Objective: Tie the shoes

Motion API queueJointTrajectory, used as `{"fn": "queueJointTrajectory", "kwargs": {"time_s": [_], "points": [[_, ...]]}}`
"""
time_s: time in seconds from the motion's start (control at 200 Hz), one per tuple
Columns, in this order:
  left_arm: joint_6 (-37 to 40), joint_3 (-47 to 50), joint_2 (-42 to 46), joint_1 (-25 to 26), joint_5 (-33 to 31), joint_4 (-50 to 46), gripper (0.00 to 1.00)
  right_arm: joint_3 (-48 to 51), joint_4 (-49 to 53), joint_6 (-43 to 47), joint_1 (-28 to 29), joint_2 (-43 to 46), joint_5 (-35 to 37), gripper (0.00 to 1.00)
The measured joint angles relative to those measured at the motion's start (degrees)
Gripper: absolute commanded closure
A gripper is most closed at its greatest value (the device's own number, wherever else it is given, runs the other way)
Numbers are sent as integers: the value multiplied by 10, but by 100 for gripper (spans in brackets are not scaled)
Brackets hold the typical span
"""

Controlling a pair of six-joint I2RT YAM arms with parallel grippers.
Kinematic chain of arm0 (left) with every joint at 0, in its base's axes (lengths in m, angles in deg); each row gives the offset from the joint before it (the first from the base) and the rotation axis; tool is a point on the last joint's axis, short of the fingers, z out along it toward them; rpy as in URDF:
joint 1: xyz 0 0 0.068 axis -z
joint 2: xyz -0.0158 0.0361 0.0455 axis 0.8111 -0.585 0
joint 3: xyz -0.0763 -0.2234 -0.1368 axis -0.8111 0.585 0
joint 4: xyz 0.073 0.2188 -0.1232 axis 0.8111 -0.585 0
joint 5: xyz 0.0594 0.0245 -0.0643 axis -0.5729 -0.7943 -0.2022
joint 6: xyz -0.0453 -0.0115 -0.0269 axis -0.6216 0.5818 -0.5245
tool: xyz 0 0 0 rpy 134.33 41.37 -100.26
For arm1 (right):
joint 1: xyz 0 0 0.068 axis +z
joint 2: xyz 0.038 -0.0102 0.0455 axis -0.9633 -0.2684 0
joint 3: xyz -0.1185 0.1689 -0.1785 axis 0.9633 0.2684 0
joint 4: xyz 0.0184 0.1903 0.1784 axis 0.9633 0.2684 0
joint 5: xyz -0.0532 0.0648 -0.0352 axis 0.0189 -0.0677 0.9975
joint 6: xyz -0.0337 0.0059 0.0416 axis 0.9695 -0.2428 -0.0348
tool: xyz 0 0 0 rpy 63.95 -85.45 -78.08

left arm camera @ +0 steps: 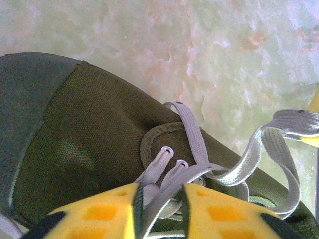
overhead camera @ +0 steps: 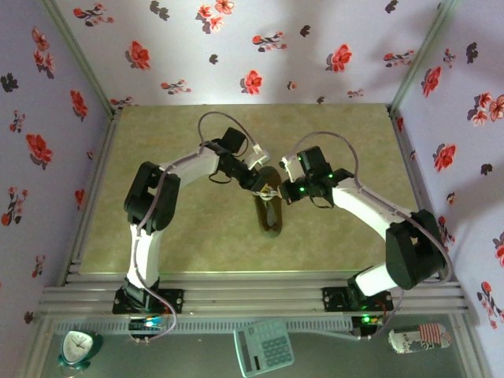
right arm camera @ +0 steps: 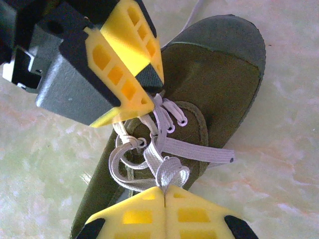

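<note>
A small olive-green shoe [overhead camera: 272, 220] lies mid-table with its toe pointing away from the arms. Both grippers meet over its laced end. My left gripper [left arm camera: 159, 191] has its yellow fingers drawn in around the white laces [left arm camera: 192, 134] just beside the eyelets, and a strand lies between the pads. In the right wrist view it [right arm camera: 152, 97] comes down from the upper left onto the shoe [right arm camera: 224, 74]. My right gripper [right arm camera: 164, 188] is shut on a folded loop of lace [right arm camera: 172, 172] pulled out to the shoe's side. A loose lace end [right arm camera: 204, 154] lies across the tongue.
The shoe rests on a pale marbled mat [overhead camera: 197, 236] walled in by floral panels. On the ledge in front of the arm bases lie a calculator [overhead camera: 264, 346], a small clock [overhead camera: 79, 346] and a can [overhead camera: 419, 339].
</note>
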Motion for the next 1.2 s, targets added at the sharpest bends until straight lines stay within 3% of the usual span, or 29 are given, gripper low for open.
{"fn": "queueJointTrajectory", "kwargs": {"time_s": [0.14,0.455,0.875,1.2], "points": [[0,0,0,0,0,0,87,0,0,0,0,0,0,100],[-3,0,7,0,-25,-4,100,0,0,0,0,0,0,100],[-50,50,94,0,-102,34,100,3,0,-5,0,3,3,100],[-192,169,151,0,-222,97,100,12,0,-10,0,14,26,100]]}}
